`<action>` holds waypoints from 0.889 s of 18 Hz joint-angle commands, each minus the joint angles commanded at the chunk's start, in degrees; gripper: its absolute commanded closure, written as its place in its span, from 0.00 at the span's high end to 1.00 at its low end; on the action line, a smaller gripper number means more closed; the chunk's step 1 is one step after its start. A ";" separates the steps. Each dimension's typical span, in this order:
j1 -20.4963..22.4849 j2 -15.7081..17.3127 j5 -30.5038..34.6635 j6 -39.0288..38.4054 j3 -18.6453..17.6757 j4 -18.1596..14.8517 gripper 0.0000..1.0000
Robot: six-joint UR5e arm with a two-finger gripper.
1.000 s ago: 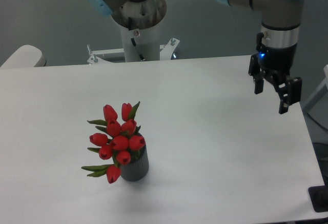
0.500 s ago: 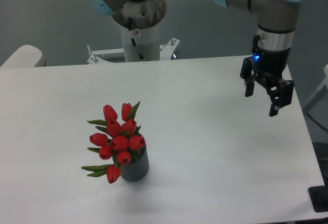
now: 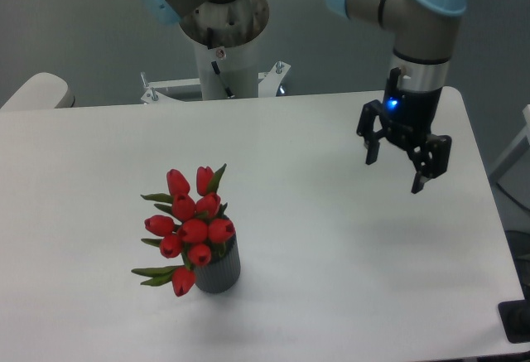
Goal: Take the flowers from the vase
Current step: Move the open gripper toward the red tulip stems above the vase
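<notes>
Gripper, black, two angular fingers spread apart and holding nothing, hangs above the right side of the smooth white table. Flowers: red closed tulip buds with narrow green leaves, probably artificial, stand left of centre in the vase, a short dark grey ribbed cylinder.
</notes>
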 joint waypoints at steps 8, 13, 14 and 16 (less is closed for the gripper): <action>-1.76 1.14 -16.16 -17.57 -4.75 0.09 1.00; -4.30 1.23 -26.71 -19.87 -8.61 0.18 1.00; -5.09 1.23 -27.77 -19.87 -9.05 0.18 1.00; -6.15 1.14 -28.05 -19.79 -9.50 0.26 1.00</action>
